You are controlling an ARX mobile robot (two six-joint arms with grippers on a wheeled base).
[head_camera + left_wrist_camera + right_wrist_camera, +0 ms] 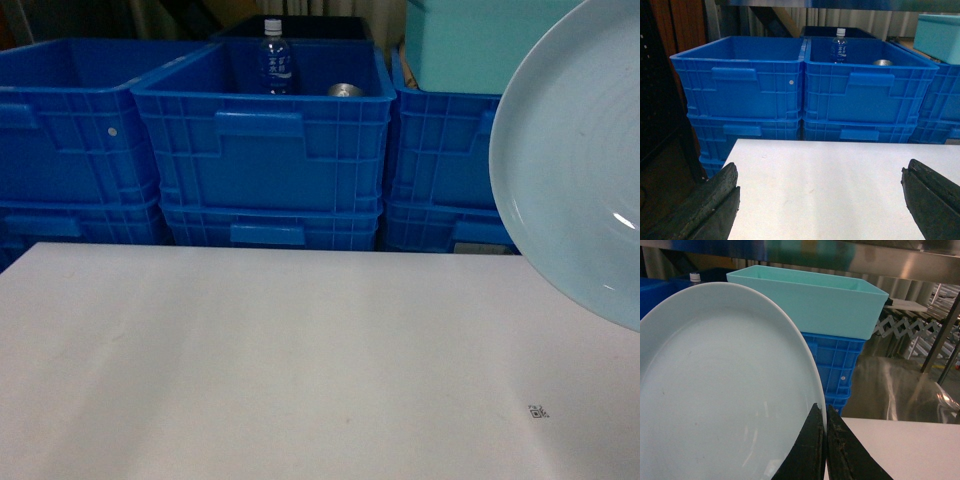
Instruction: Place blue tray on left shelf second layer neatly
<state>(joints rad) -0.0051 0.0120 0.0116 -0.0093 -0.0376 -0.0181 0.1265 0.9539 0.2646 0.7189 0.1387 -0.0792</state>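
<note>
Above table, right end effector clamps glossy pale-blue tray rim; left end effector apart.

Stacked blue crates wall off the white table at its far edge. Only bare tabletop offers passage (a turquoise box tops the right stack)

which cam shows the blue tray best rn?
Right wrist-mounted: the blue tray fills most of the frame, with the right pincer shut on its rim. Head view catches only part of it at the right edge. Left wrist-mounted shows none of it.
</note>
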